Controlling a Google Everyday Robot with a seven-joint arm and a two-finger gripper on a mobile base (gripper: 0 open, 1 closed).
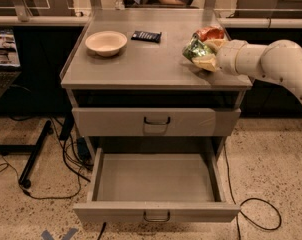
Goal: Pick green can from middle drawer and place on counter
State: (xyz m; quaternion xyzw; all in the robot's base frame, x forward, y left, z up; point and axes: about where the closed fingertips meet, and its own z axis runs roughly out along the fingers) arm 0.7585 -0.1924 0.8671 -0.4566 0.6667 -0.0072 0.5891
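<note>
The green can [195, 49] is in my opening gripper [206, 54] over the right side of the counter [141, 64], at or just above its surface. The gripper's pale fingers are opening around the can, and the white arm reaches in from the right. An orange-red dented can [209, 33] stands just behind the green one. The middle drawer [156, 181] is pulled wide open below and nothing shows inside it.
A cream bowl [106, 42] sits at the counter's left rear. A dark flat packet [146, 36] lies at the rear middle. The upper drawer front [156, 121] is shut. Cables [256, 209] lie on the speckled floor on both sides. A person sits behind the counter.
</note>
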